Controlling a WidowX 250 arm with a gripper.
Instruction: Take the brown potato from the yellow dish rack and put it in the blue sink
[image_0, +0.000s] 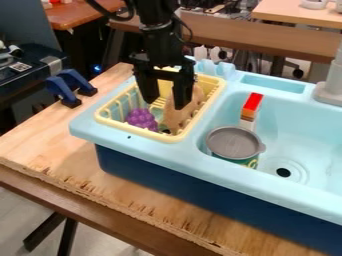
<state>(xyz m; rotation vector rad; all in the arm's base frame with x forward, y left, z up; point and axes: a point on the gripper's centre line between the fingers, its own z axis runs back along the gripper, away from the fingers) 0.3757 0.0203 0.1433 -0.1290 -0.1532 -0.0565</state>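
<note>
The black gripper (164, 100) hangs down over the yellow dish basket (115, 126) at the left part of the light blue sink. Its fingers stand apart, so it is open, and parts of the basket show between them. Inside the basket lie a purple bunch of toy grapes (141, 119), below and left of the fingers, and a tan object (175, 118), just under and beside the right finger. Whether that finger touches the tan object, I cannot tell.
Right of the basket, the sink basin (308, 135) holds a grey-topped green can (235, 142) and a red, orange and white block-like item (252, 107). A grey faucet (332, 82) rises at the right edge. Blue clamps (67, 87) grip the wooden table (40, 145) at the left.
</note>
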